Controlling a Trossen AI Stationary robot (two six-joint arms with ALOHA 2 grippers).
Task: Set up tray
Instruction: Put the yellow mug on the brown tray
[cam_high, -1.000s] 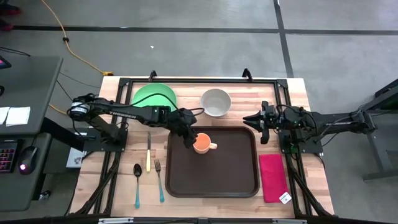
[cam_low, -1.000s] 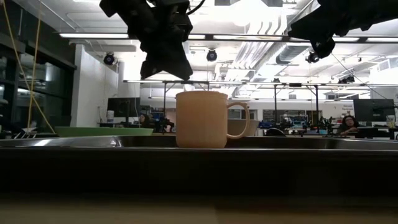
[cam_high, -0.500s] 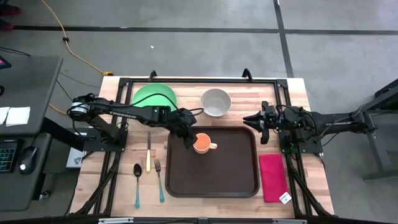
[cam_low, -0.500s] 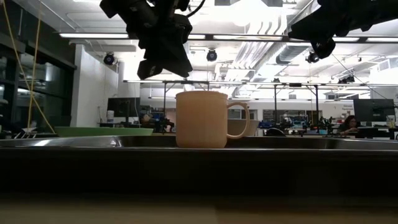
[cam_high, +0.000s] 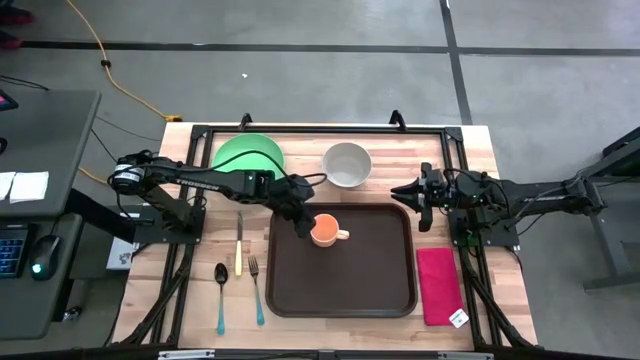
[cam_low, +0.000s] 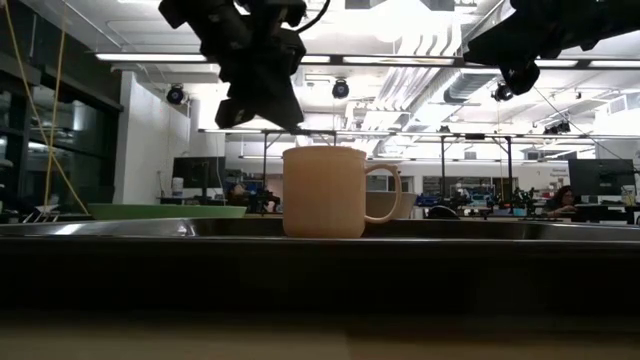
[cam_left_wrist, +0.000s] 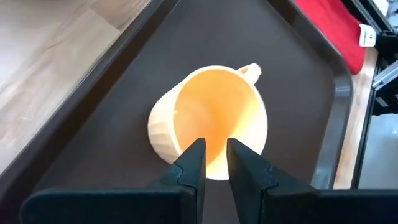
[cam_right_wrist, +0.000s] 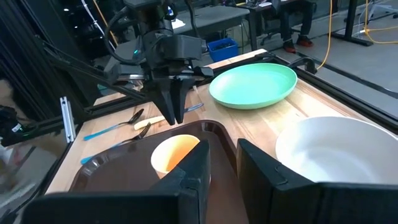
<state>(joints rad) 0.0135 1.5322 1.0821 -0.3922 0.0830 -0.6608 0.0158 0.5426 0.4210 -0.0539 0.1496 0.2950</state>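
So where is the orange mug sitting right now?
In the high view the orange mug stands upright on the tray, in its far left corner. The left gripper hangs just beside its rim.

In the low view the tray (cam_low: 320, 229) shows only as a thin dark rim edge-on; its floor is hidden. The mug's (cam_low: 323, 192) foot sits behind that rim. The left gripper (cam_low: 268, 108) above the mug is a backlit silhouette, arm cut off at the top edge.
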